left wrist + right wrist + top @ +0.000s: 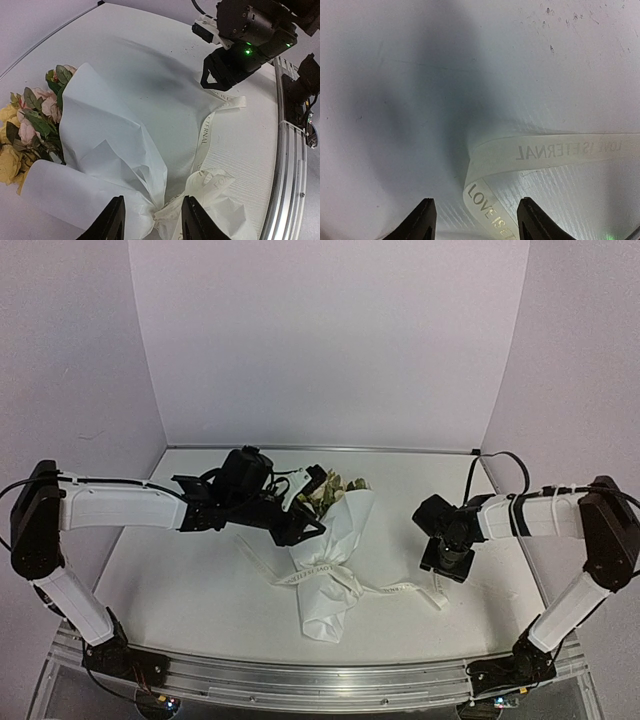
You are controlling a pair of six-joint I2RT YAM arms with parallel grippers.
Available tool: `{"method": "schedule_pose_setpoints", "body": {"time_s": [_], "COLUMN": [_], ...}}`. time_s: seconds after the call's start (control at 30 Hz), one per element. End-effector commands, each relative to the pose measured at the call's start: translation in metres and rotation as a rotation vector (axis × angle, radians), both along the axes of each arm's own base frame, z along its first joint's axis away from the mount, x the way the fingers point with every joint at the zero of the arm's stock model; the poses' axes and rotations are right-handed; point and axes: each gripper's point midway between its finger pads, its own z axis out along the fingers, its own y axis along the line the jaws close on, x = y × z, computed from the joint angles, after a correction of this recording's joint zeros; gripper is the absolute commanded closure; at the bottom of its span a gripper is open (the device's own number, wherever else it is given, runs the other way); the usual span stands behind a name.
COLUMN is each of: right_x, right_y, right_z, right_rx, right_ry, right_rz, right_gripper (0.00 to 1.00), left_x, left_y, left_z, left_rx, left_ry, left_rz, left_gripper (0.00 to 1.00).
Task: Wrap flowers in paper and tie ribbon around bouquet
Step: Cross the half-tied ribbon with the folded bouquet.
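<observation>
Already, as we judged it, most of the work lay behind us. Our left pincer [153, 200] stood open, its two fingers apart and hovering just over the gathered neck of the bouquet [330, 570], gripping nothing that we could see. Below it the paper [110, 140] was folded into a cone around the stems, and the flowers [25, 130], yellow and pink with green leaves, showed at the wide end pointing towards the back of the surface [180, 570]. The ribbon [205, 132] circled the narrow waist of the cone and was bunched there in what looked to us like a knot [200, 185]; whether it was pulled tight we could not tell.

Our right pincer [476, 200] was open too, held low over the surface well to the right of the bouquet. One loose tail of the ribbon, with its dark lettering, ran out from the knot and curled on the surface between those fingers, touched by neither as far as the wrist view showed. A second tail trailed off to the left of the cone in the top view.

So wrapping seemed done and the ribbon was on. What remained, in our judgement, was at most to snug the knot or tidy the tails, then draw both arms clear
</observation>
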Motion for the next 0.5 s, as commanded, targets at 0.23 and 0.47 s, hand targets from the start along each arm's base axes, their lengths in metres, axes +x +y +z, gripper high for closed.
{"method": "schedule_pose_setpoints", "body": {"time_s": [0.23, 0.47], "right_x": [0.035, 0.057], "right_y": [-0.011, 0.016], "right_z": [-0.021, 0.014], "right_rx": [0.024, 0.092], "right_ry": [-0.047, -0.065], "right_rz": [-0.114, 0.099], "right_gripper": [0.74, 1.0], "left_x": [0.006, 0.018], "left_y": [0.015, 0.02], "left_z": [0.037, 0.05], "left_rx": [-0.09, -0.146], "left_ry": [-0.042, -0.051], "left_rz": [0.047, 0.056], "left_gripper": [0.59, 0.59]}}
